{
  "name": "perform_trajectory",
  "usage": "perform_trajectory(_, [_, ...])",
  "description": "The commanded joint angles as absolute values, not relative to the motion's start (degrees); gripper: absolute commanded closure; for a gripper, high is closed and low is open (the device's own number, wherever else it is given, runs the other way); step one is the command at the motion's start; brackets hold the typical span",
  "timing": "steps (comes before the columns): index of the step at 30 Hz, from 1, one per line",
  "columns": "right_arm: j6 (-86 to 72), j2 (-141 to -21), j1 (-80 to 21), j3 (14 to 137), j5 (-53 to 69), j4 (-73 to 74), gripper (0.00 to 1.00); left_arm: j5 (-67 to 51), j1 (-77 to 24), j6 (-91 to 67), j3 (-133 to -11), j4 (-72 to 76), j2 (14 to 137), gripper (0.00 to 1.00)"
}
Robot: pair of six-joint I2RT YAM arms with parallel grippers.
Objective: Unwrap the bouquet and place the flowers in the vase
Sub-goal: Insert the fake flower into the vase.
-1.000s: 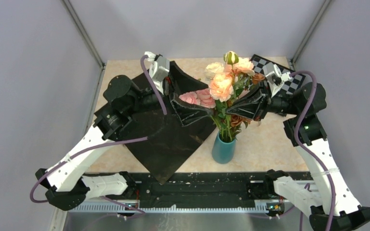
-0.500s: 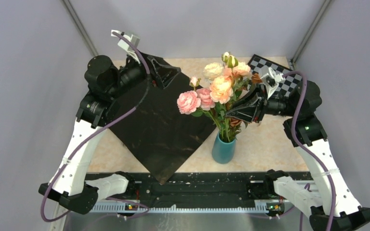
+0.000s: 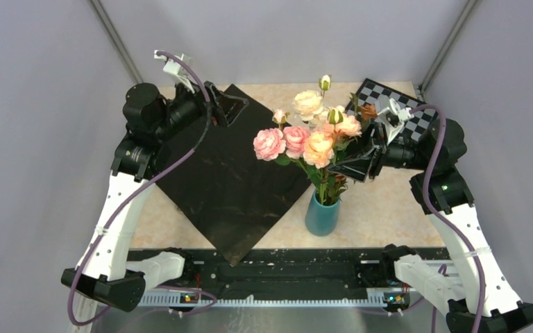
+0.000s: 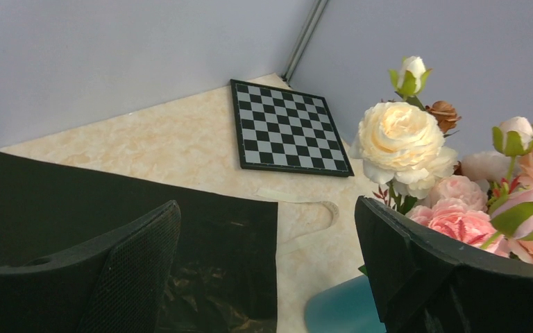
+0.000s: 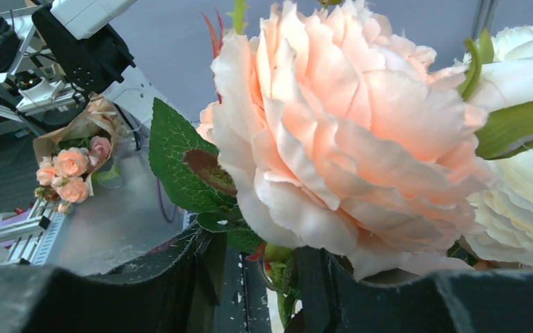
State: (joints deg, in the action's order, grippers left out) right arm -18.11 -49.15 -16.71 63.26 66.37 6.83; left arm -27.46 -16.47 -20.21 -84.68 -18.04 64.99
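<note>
The flowers [image 3: 307, 135], roses in pink, peach and cream, stand with their stems in the teal vase [image 3: 321, 215]. The bouquet's black paper [image 3: 229, 184] lies flat and unfolded on the table to the left of the vase. Its cream ribbon [image 4: 305, 208] lies loose beside it. My right gripper [image 3: 358, 161] is at the stems just above the vase, its jaws parted around them; the peach rose [image 5: 347, 132] fills its view. My left gripper [image 3: 223, 107] hangs open and empty over the paper's far corner, away from the flowers. The vase [image 4: 340, 309] shows low in the left wrist view.
A black-and-white checkerboard [image 3: 388, 104] lies at the back right corner, behind the right arm. Grey walls close in the table on three sides. Another wrapped bouquet [image 5: 73, 166] shows off the table in the right wrist view.
My right gripper's jaws have parted around the stems. The left arm has pulled back to the far left. The flower heads have spread and lean left.
</note>
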Motion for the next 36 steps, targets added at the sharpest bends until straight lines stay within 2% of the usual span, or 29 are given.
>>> perform_trajectory(1, [-18.3, -48.4, -17.0, 65.0, 65.7, 4.8, 0.62, -27.3, -15.0, -20.9, -82.6, -15.3, 64.1, 0.01])
perform_trajectory(3, [-18.2, -48.4, -17.0, 64.9, 65.7, 4.9, 0.68, -27.4, -14.2, -20.9, -81.7, -15.3, 64.1, 0.01])
perform_trajectory(8, [-18.0, -48.5, -17.0, 63.4, 66.3, 5.2, 0.90, -27.8, -12.7, -20.9, -79.6, -15.2, 63.6, 0.01])
perform_trajectory(11, [-17.4, -48.1, -17.0, 61.7, 66.5, 6.1, 0.99, -27.8, -11.7, -20.9, -78.2, -15.1, 63.0, 0.01])
perform_trajectory(25, [-10.1, -47.1, -17.0, 58.6, 62.5, 17.3, 1.00, -29.0, -7.4, -22.3, -73.9, -14.3, 61.0, 0.01])
perform_trajectory(26, [-10.2, -47.1, -17.0, 58.8, 62.5, 17.4, 0.98, -29.1, -7.1, -22.5, -73.8, -14.1, 60.8, 0.01])
perform_trajectory(32, [-10.9, -46.1, -17.0, 61.1, 62.9, 17.8, 0.65, -29.4, -5.5, -22.5, -72.8, -14.0, 60.3, 0.01])
perform_trajectory(36, [-11.5, -45.1, -17.0, 62.8, 64.0, 18.4, 0.51, -29.4, -4.3, -22.5, -72.2, -14.0, 60.0, 0.01])
